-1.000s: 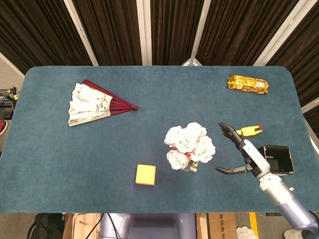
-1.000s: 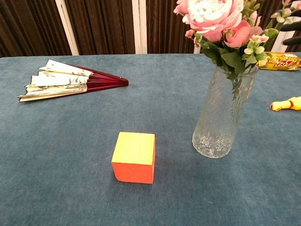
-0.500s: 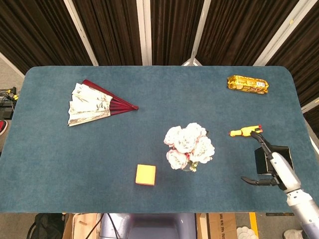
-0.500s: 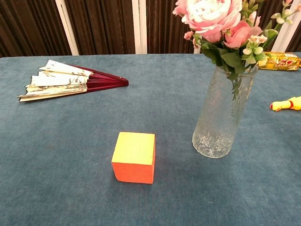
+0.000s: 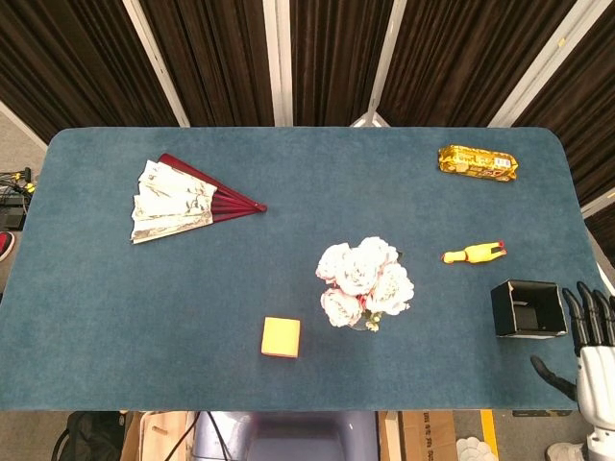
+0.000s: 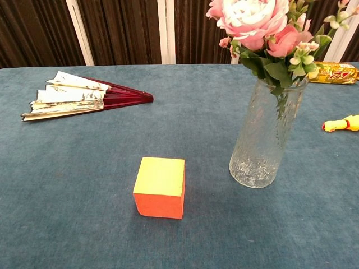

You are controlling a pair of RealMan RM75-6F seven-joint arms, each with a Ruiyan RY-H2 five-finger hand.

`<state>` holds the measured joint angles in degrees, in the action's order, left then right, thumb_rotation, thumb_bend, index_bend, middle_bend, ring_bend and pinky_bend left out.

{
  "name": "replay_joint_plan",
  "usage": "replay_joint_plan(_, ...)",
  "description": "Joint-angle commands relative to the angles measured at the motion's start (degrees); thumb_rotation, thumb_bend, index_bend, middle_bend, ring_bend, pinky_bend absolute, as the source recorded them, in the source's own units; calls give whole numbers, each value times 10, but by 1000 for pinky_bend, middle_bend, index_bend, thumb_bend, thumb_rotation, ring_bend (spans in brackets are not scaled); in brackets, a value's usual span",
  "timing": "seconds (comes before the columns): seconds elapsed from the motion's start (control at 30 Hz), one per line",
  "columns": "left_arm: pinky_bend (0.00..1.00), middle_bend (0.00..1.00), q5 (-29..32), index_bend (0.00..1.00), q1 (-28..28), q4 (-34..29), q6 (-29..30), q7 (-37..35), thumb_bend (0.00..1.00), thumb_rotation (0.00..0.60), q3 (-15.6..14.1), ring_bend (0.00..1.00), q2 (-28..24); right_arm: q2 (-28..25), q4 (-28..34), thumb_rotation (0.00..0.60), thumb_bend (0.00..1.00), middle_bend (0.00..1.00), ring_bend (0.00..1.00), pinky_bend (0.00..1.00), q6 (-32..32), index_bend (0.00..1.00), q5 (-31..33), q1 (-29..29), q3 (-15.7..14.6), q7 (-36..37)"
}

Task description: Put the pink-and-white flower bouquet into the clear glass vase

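Seen from the head view: one blue surface (image 5: 144, 327), carrying one pink-and-white flower bouquet (image 5: 366, 279) already standing in one clear glass vase (image 5: 363, 323) near the middle, blooms hiding most of the glass. Just left of the vase, one yellow-topped orange block (image 5: 281, 337). Far left, one folding fan (image 5: 183, 199), half open, white leaves and dark red ribs. Far right corner, one gold snack packet (image 5: 478, 161). Right of the bouquet, one small yellow rubber chicken (image 5: 472, 254), and nearer the front edge, one black open box (image 5: 527, 308). One right hand (image 5: 593, 351) at the lower right corner, beyond the box and off the surface edge, holding nothing, fingers (image 5: 588, 313) straight and close together, thumb out to the side. No sight of the left hand. Seen from the chest view: the same single vase (image 6: 263, 137) upright on the surface (image 6: 67, 213), green stems inside the glass, pink and white blooms (image 6: 258, 19) rising above the rim. One block (image 6: 160, 186) to its left, apart from it; one fan (image 6: 84, 94) at the back left; packet (image 6: 335, 73) and chicken (image 6: 341, 124) at the right edge. Neither hand visible here.
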<state>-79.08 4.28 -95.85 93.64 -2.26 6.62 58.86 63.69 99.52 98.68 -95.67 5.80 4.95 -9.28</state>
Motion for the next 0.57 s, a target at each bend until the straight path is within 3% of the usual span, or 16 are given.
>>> replay_joint_plan(0.03,23,0,0,106,-1,1,0,1,248,600,0,0,0,-4,-2,600,0,13,38,0,-9,51,-14,0,-14,-11)
replay_joint_plan(0.27,23,0,-6,106,-2,11,4,-6,249,600,2,0,4,-25,2,600,0,13,38,0,-57,68,-5,-13,-31,-26)
replay_joint_plan(0.57,23,0,-10,106,-2,10,5,-1,249,600,-1,0,6,-25,5,600,0,13,38,0,-72,71,24,-21,-25,-24)
